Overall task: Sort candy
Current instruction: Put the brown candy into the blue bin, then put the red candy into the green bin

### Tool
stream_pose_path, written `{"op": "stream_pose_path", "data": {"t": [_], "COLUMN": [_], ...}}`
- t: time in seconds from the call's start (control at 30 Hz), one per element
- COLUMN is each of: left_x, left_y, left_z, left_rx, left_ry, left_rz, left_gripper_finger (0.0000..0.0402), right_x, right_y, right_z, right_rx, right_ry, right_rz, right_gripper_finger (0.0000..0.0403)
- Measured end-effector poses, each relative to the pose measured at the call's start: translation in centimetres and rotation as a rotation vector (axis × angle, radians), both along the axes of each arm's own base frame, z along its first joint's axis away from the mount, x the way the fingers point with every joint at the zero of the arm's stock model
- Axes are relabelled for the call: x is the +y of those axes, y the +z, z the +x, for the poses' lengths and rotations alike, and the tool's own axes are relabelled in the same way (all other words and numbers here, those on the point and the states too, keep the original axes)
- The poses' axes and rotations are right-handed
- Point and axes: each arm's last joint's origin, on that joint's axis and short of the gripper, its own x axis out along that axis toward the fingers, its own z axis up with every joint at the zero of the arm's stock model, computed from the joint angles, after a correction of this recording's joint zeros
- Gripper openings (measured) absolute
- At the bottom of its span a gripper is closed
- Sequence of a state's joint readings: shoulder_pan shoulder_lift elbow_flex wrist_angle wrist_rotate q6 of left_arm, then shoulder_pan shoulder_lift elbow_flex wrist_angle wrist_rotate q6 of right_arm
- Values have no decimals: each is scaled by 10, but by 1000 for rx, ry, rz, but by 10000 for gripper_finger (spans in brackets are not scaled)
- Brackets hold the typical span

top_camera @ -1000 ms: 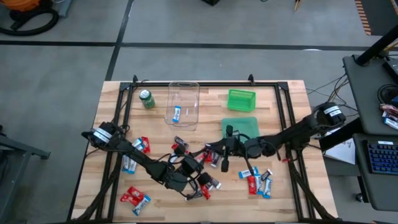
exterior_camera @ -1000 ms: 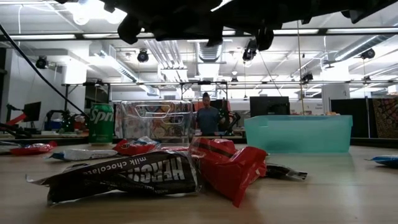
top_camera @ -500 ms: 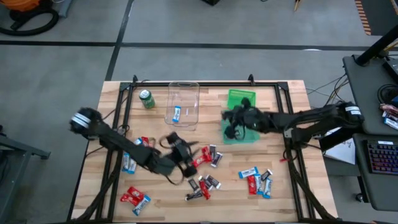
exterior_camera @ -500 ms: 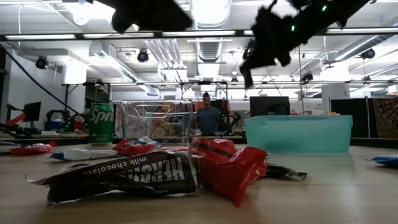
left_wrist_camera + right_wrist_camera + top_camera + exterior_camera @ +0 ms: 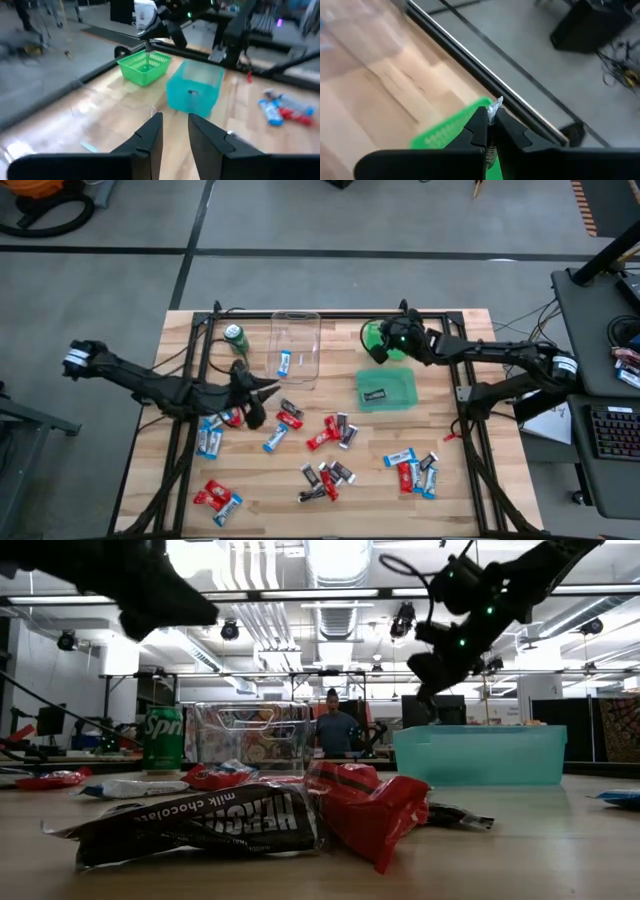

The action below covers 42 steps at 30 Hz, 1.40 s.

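Green mesh is my landmark: the green basket (image 5: 388, 340) at the table's far edge. My right gripper (image 5: 382, 340) hangs directly over it, fingers pinched on a silver-ended candy (image 5: 493, 107) whose long axis runs along them, so its drop lies straight below. My left gripper (image 5: 252, 387) sits well away from the basket, beside the clear bin (image 5: 295, 347), fingers (image 5: 150, 137) a little apart and holding nothing I can see. Loose candies (image 5: 330, 430) lie nearer the left gripper, on the wooden table (image 5: 470, 470).

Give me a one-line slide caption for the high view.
Right gripper carries candy over the green basket; left gripper hovers beside the clear bin.
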<state>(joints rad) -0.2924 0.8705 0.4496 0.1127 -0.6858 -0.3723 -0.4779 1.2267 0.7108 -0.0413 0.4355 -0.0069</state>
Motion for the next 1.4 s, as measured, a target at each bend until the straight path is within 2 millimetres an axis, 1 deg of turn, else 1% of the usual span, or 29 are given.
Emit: {"op": "stream_pose_path", "data": {"t": [0.13,0.27,0.37,0.47,0.57,0.7,0.73,0.8,0.87,0.93,1.0,1.07,1.2,1.4], "left_x": [4,4,3,2,1,1,1,1,1,0,-1,-1,-2,-4], "left_y": [-11,-19,-23,-27,-30,-32,-32,-30,-28,-26,-27,-28,-31,-33], "left_z": [-14,-18,-15,-13,-11,-9,-9,-9,-9,-8,-8,-8,-6,-4], "left_rx": [-85,-130,-116,-91,-86,-80,-84,-100,-124,-138,-130,-117,-93,-80], "left_ry": [49,58,43,46,60,65,65,64,58,40,23,9,1,-21], "left_rz": [-182,-351,-398,-402,-427,-434,-437,-448,-459,-471,-478,-483,-480,-501], "left_gripper_finger": [75,75,75,75,75,75,75,75,75,75,75,75,75,75], "right_x": [-9,-15,-19,-20,-16,-2,2,9,16,24,30,33,37,44], "right_y": [-4,-4,-5,-5,-2,10,13,18,20,23,27,30,32,27], "right_z": [-10,-15,-17,-18,-13,-2,-1,-1,-7,-14,-21,-26,-27,-26], "right_rx": [-32,-116,-150,-206,-289,-389,-389,-332,-210,-60,77,166,203,236], "right_ry": [-55,-99,-141,-151,4,387,432,413,349,267,186,125,119,128], "right_rz": [105,196,219,275,440,737,806,924,998,1019,998,969,970,983], "right_gripper_finger": [9,9,9,9,9,9,9,9,9,9,9,14,44,114]}}
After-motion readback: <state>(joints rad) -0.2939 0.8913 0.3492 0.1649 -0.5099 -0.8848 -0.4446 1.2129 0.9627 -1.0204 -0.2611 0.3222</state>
